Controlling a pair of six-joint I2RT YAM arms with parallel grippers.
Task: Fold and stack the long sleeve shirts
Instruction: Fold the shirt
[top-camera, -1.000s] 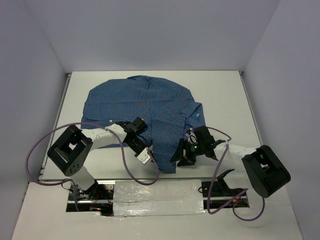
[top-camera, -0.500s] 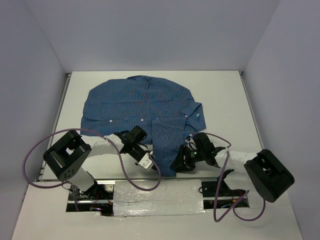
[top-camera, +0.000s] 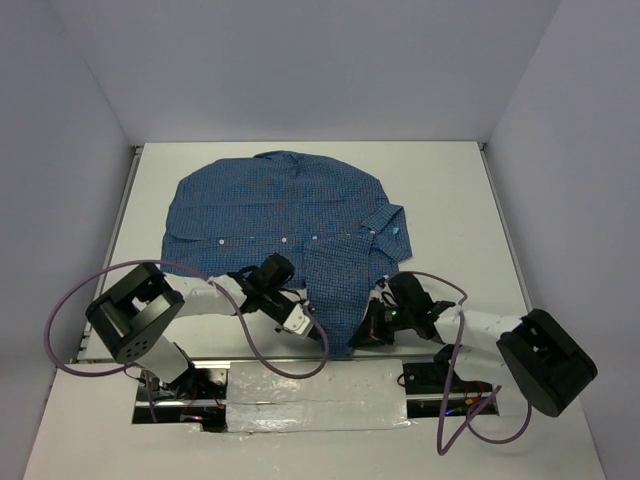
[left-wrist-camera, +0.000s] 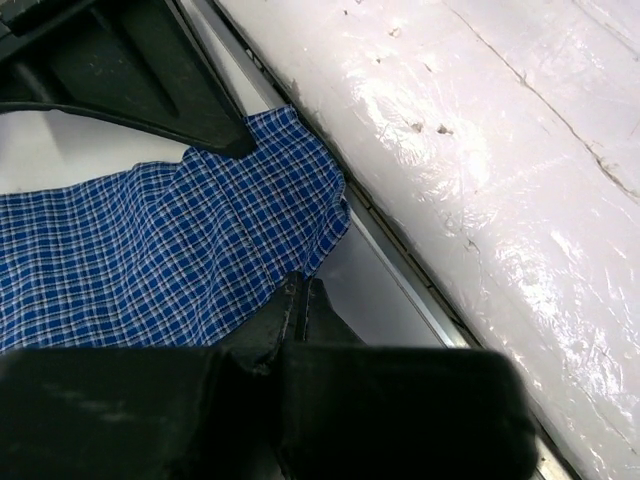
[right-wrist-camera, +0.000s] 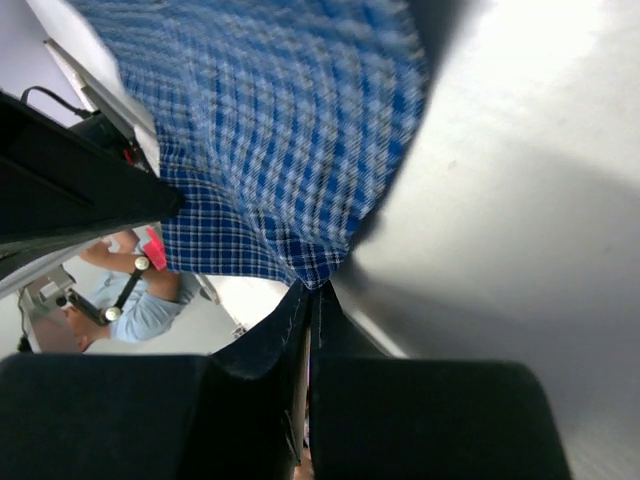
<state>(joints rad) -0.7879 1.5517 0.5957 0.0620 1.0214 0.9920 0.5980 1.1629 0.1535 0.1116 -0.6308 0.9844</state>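
Blue checked cloth, the long sleeve shirt (top-camera: 280, 205), lies spread flat on the far middle of the white tabletop (top-camera: 450, 190). Bare tabletop shows on its left and right sides, with more on the right, and there is a thin bare band behind it. Grey walls close in three sides.

Most of the shirt stretches wide from left to right. One long strip of it runs from the right part straight toward the near edge and ends just beside the shiny white strip (top-camera: 310, 385) along the front.

Two claws meet at the end of that long strip. The left claw (top-camera: 300, 322) is squeezed tight on the left edge of the cloth. The right claw (top-camera: 362, 338) is squeezed tight on the right corner, and the cloth lifts a little there. Both arms lie low over the near part of the tabletop.
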